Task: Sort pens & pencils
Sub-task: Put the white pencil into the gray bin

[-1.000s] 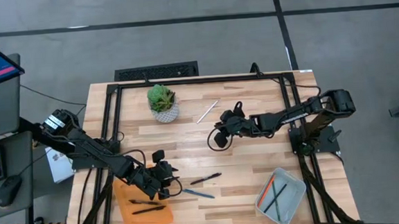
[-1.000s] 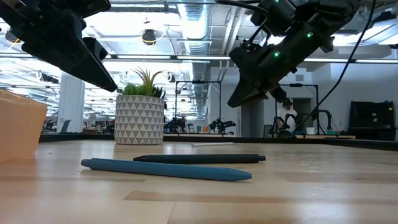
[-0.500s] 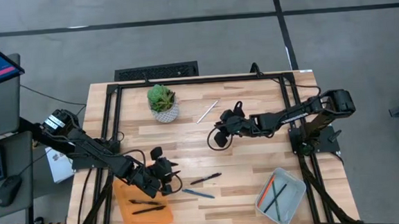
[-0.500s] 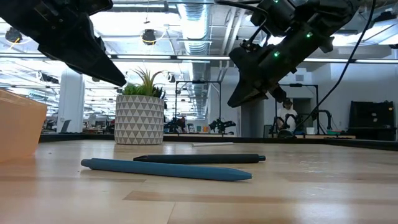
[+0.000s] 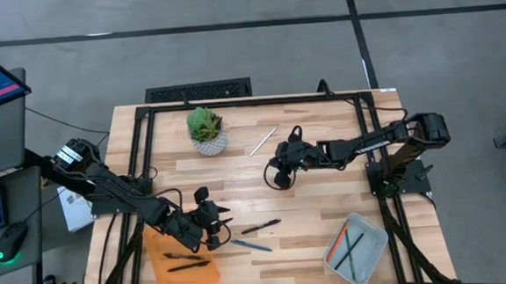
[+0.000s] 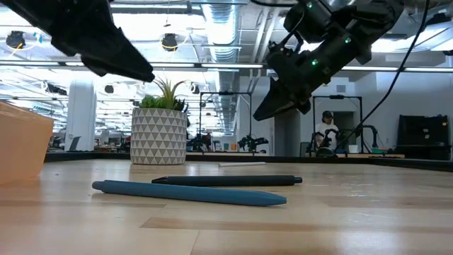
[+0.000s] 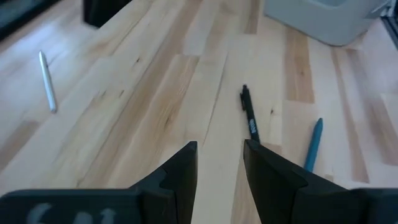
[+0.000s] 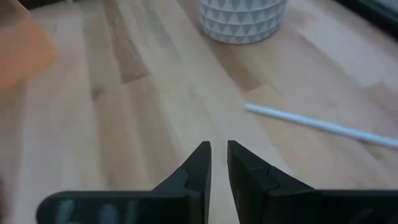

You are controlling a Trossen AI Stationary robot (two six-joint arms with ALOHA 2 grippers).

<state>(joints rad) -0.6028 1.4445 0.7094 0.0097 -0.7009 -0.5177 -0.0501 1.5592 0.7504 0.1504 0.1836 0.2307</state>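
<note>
Two pens loose: black pen (image 5: 261,225), blue pen (image 5: 252,245) on wooden table (image 5: 327,203) | white pencil (image 5: 263,142) near potted plant (image 5: 206,130) | left gripper (image 5: 212,228) empty, jaws slightly apart, beside orange tray (image 5: 180,268) | right gripper (image 5: 278,167) empty, narrow gap | grey bin (image 5: 356,246) holds pencils | open hall behind, person standing (image 6: 327,131)

Two pens (image 5: 260,226) mid-table, between left tray (image 5: 160,275) and right bin (image 5: 374,225); pencil (image 5: 263,142) beside plant (image 5: 206,130).

A grey concrete floor (image 5: 256,45) surrounds the pale wooden plank surface (image 5: 327,203); beyond it, a bright open hall with white ceiling ducts (image 6: 219,18).
</note>
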